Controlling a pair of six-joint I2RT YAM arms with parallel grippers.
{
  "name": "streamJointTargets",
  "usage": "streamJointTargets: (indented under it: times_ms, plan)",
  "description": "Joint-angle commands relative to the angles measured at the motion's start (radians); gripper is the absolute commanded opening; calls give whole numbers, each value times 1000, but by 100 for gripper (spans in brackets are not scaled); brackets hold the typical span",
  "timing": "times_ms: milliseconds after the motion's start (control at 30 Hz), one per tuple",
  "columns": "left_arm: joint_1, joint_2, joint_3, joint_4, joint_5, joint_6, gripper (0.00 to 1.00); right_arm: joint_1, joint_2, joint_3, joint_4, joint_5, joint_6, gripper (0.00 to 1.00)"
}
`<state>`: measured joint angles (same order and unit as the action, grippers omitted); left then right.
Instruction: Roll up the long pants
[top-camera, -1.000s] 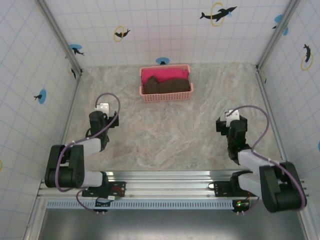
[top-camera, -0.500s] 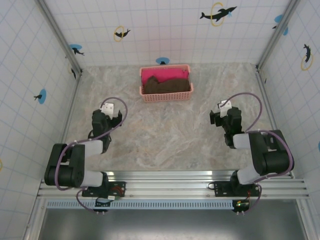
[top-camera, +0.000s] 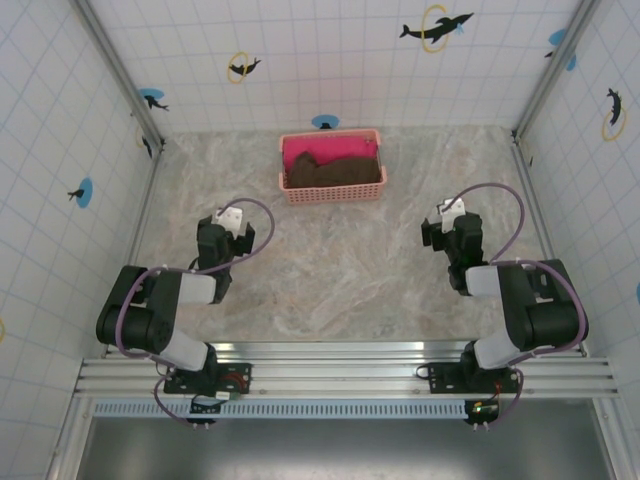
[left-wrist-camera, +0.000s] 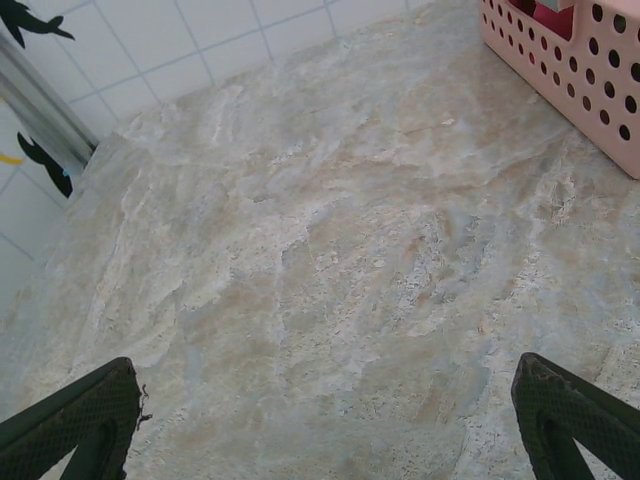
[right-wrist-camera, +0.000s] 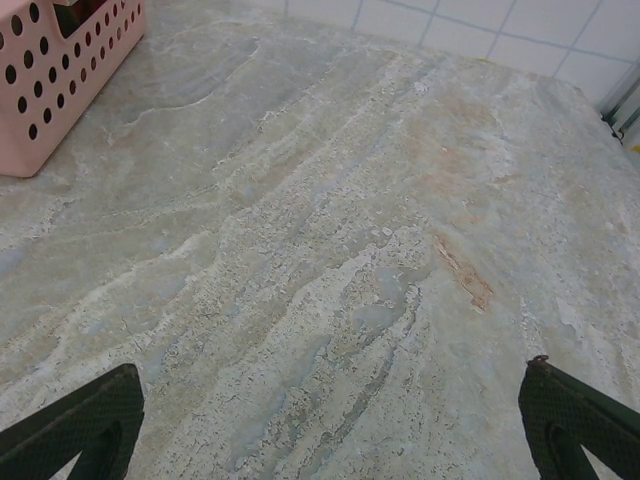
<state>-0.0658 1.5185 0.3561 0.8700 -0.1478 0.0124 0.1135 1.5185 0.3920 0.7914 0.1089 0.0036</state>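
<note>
At far centre of counter (top-camera: 400, 270), long pants (top-camera: 335, 174) seen bundled inside pink basket (top-camera: 333, 194), against pink cloth (top-camera: 345, 148). Left gripper (left-wrist-camera: 325, 368) and right gripper (right-wrist-camera: 332, 370) held low over marbled counter, well apart from basket — fingers (left-wrist-camera: 70, 420) spread wide, nothing gripped.

I can read no writing, number or brand anywhere in my views. The only marks are dolphin stickers (top-camera: 436, 27) on the tiled walls (top-camera: 330, 80): dark shapes, some set in yellow rings and some on blue discs, none bearing letters that I can make out.
</note>
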Motion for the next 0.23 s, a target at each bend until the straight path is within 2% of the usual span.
streamJointTargets:
  times_ms: [0,200]
  plan:
    - [-3,-4,23,4,-25,26,97,5,-3,23,9,12,10,99]
    - [-2,-2,23,9,-25,27,98,5,0,25,6,15,12,99]
